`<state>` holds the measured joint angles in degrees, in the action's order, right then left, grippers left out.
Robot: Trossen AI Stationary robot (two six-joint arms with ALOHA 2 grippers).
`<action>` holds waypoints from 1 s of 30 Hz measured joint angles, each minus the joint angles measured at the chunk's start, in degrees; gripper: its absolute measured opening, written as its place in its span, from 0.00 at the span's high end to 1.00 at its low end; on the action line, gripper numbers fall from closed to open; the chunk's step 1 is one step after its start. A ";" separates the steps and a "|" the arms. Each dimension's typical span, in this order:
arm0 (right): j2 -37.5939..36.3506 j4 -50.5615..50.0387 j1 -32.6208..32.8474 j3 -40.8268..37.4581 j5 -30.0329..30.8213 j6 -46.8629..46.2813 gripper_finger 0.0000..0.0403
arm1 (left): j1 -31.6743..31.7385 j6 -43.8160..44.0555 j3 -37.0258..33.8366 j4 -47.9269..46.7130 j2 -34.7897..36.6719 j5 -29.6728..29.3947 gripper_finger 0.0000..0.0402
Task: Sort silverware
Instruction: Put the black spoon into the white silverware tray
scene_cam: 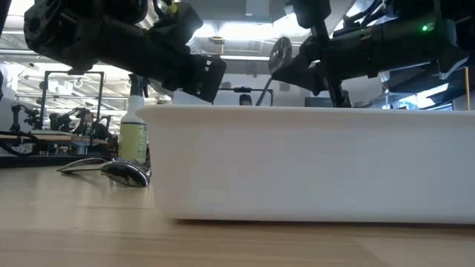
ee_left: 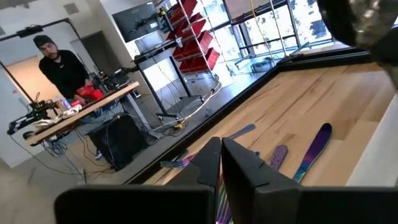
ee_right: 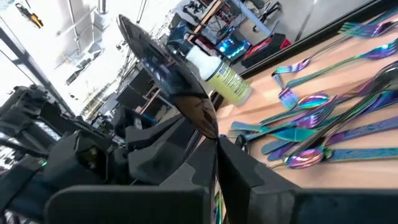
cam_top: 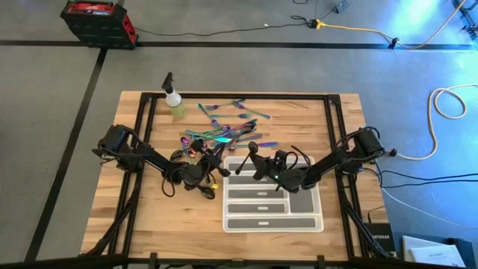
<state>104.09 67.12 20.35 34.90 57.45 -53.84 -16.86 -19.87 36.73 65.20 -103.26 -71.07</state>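
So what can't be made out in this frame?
- Tray compartments: low view, hidden behind its own wall.
- Parts of the silverware pile: high view, hidden under other pieces.
- Dark spoon's handle: right wrist view, hidden by the right end effector.

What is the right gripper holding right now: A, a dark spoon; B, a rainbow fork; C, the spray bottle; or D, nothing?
A: the right gripper is shut on the handle of a dark spoon, its bowl sticking up past the fingers, over the tray.
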 joint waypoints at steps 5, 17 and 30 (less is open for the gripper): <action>0.11 -1.16 -0.07 0.03 1.65 0.13 1.00 | 0.14 0.92 0.00 -2.16 0.00 1.86 1.00; 0.11 -1.36 -0.10 0.01 4.85 4.30 1.00 | 1.44 6.29 0.00 -6.43 -0.02 5.11 1.00; 0.11 -5.15 -0.12 0.01 6.47 6.16 0.97 | 1.70 6.48 0.00 -6.33 -0.02 6.31 1.00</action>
<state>104.20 61.97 20.23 34.92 63.92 -47.68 -15.16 -13.39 36.73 58.87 -103.28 -64.75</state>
